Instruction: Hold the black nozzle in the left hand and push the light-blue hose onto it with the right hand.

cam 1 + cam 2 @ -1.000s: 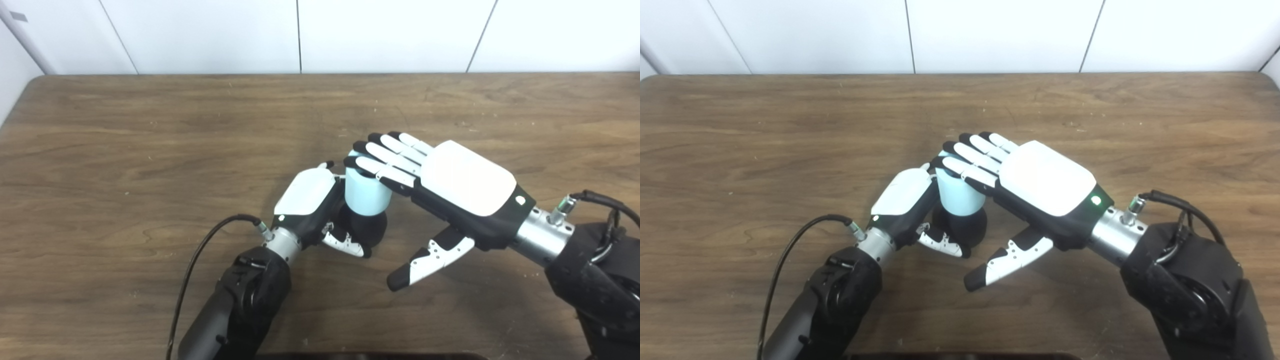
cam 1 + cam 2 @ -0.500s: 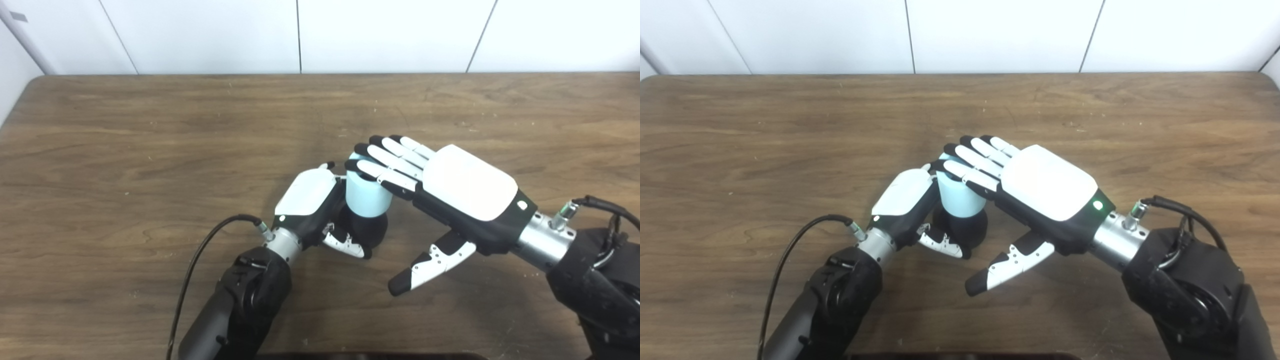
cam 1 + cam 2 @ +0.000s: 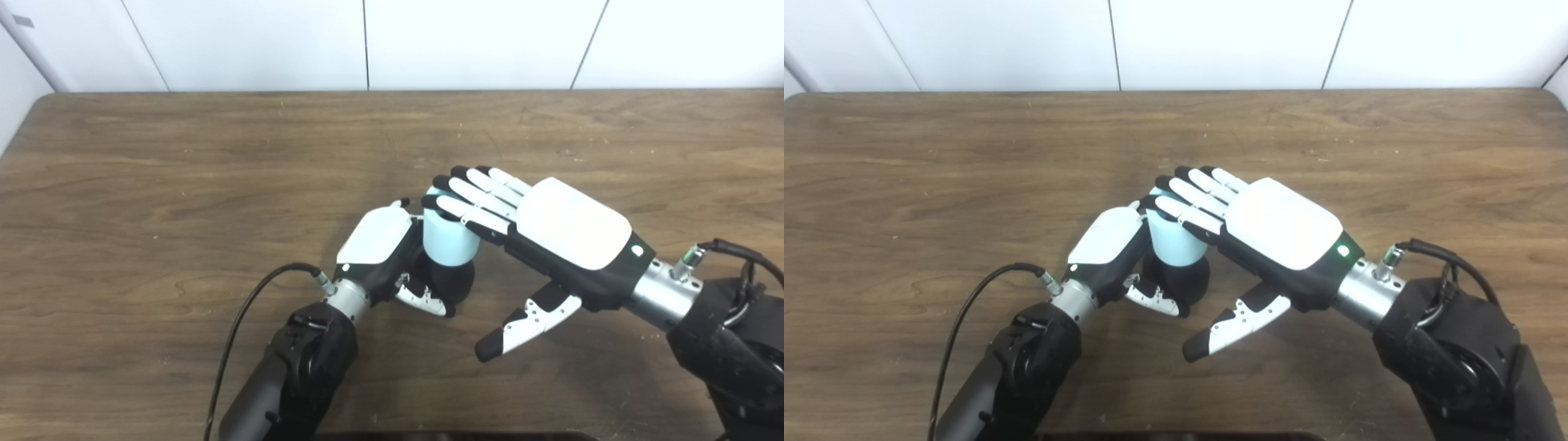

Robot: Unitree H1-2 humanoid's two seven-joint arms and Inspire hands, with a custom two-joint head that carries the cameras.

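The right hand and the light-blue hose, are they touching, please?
Touching: in the left eye view the right hand lays flat fingers on top of the light-blue hose.

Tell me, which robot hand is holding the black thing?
The left robot hand: it wraps the black nozzle. The right robot hand lies flat, open, on the light-blue hose.

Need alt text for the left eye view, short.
The left hand grips a black nozzle standing on a wooden table, a light-blue hose seated on top. The right hand lies flat, open, fingers resting on the hose's top.
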